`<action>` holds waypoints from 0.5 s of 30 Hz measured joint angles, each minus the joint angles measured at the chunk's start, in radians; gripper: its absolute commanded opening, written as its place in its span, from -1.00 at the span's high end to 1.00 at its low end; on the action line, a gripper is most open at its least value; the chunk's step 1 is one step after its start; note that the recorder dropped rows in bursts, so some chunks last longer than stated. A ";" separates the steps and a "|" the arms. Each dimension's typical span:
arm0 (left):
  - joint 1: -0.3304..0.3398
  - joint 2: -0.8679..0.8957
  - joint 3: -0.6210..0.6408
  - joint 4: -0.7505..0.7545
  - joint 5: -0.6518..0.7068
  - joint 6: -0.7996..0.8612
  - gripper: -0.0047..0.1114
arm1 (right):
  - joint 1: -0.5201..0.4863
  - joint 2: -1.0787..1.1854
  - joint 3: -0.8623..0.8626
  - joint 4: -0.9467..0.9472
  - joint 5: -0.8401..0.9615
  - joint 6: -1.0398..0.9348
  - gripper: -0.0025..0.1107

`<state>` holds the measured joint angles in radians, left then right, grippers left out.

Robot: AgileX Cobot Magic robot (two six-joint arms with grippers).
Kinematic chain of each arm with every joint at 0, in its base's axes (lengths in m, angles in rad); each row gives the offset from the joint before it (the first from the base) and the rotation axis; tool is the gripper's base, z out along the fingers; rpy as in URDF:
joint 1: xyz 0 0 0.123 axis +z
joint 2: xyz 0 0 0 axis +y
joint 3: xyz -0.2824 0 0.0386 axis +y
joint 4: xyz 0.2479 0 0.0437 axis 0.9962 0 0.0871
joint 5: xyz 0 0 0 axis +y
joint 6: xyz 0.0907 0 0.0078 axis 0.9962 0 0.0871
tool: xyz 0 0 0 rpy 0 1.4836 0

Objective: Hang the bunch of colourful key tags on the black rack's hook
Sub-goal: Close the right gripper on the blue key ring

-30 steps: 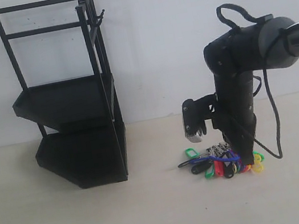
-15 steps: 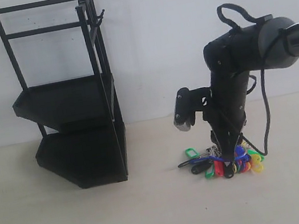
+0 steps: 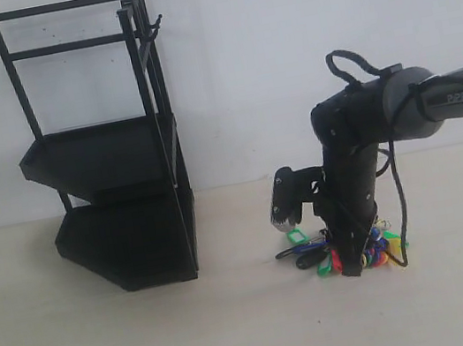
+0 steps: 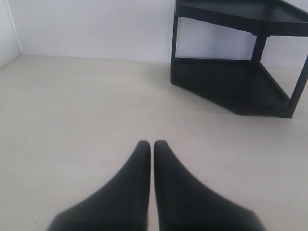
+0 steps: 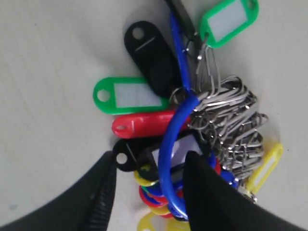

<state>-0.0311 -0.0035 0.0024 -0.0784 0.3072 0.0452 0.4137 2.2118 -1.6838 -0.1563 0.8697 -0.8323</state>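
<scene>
The colourful key tag bunch (image 3: 310,253) lies on the table, to the right of the black rack (image 3: 112,158). My right gripper (image 3: 348,265) points down onto it. In the right wrist view this gripper (image 5: 150,161) is open, and its fingers stand either side of the ring's blue sleeve (image 5: 168,154) without closing on it. Green, red and black tags (image 5: 139,98) fan out beside the silver clips. The hook (image 3: 156,27) juts from the rack's top corner post, bare. My left gripper (image 4: 148,144) is shut and empty over bare table, with the rack (image 4: 231,77) ahead of it.
The rack's two solid trays (image 3: 93,152) sit at the left against the white wall (image 3: 280,39). The right arm's cable loops above its wrist (image 3: 347,63). Light table surface (image 3: 242,332) stretches between rack and bunch.
The right arm has sunk lower and shifted slightly left, bringing its gripper down over the bunch. The bunch and rack have stayed put.
</scene>
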 measured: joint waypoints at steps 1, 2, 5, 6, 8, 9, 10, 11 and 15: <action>0.000 0.000 0.000 0.000 0.000 0.000 0.84 | 0.000 0.017 0.000 0.000 -0.009 0.000 0.19; 0.000 0.000 0.000 0.000 0.000 0.000 0.84 | 0.000 0.025 0.000 0.000 -0.014 0.000 0.19; 0.000 0.000 0.000 0.000 0.000 0.000 0.84 | 0.000 0.057 0.000 0.000 -0.044 0.000 0.41; 0.000 0.000 0.000 0.000 0.000 0.000 0.84 | 0.000 0.060 0.000 -0.002 -0.048 0.000 0.65; 0.000 0.000 0.000 0.000 0.000 0.000 0.84 | 0.000 0.062 0.000 -0.011 -0.051 0.000 0.95; 0.000 0.000 0.000 0.000 0.000 0.000 0.84 | 0.000 0.062 -0.002 -0.019 -0.051 0.000 0.96; 0.000 0.000 0.000 0.000 0.000 0.000 0.84 | 0.000 0.062 -0.002 -0.028 -0.048 0.007 0.96; 0.000 0.000 0.000 0.000 0.000 0.000 0.84 | 0.000 0.060 -0.002 -0.030 -0.043 0.015 0.96; 0.000 0.000 0.000 0.000 0.000 0.000 0.84 | 0.000 -0.029 -0.002 -0.032 -0.036 0.065 0.96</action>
<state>-0.0311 -0.0035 0.0024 -0.0784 0.3072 0.0452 0.4137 2.1832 -1.6857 -0.1885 0.8336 -0.7677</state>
